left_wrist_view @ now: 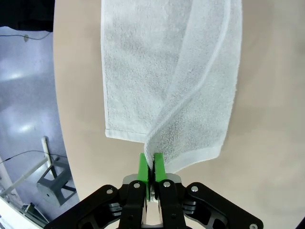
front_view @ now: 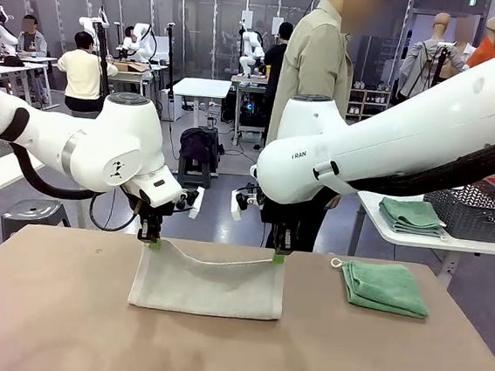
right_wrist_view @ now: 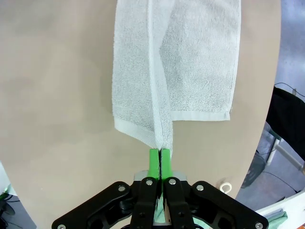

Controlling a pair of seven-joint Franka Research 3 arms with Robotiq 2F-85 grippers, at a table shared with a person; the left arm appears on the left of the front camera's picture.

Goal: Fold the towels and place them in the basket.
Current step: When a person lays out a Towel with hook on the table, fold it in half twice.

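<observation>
left fingers [left_wrist_view: 142, 168], right fingers [right_wrist_view: 153, 163] pinch cream towel [front_view: 207, 291] corners

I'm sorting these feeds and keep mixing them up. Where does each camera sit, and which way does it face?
Front view: fixed between the arms, facing across the table toward the person; both white arms show, left gripper and right gripper shut on the cream towel.
Left wrist view: on the left wrist, looking down its green pads at the towel.
Right wrist view: on the right wrist, looking down its own pads at the other corner.
Shared: all three show the cream towel and table.
</observation>
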